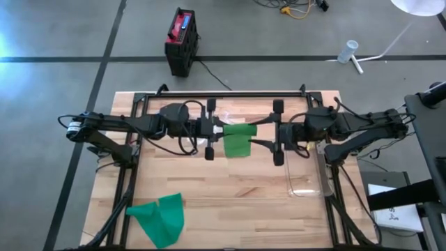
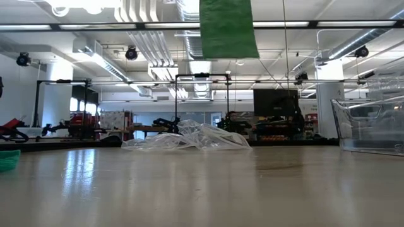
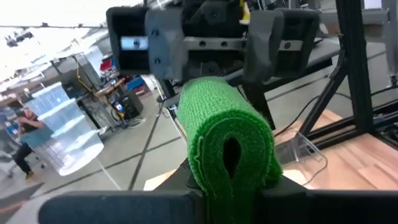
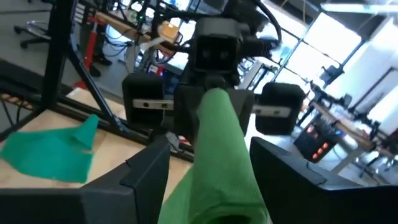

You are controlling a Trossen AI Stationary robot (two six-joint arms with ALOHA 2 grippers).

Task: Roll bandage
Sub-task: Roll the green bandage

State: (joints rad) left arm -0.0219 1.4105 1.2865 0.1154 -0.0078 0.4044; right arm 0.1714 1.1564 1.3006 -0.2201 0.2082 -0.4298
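Above the pale wooden bench (image 1: 230, 202), the left hand (image 1: 217, 130) grips a half-rolled green fabric bandage (image 1: 239, 137). The right hand (image 1: 268, 136) straddles its roll, fingers apart. The clear plastic tub (image 1: 306, 183) looks empty.

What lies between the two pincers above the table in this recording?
Only the green bandage roll. In the high view it spans from the left pincer, shut on one end, to the right pincer; a loose flap hangs down.

clear bin (image 1: 306, 178) beside right arm
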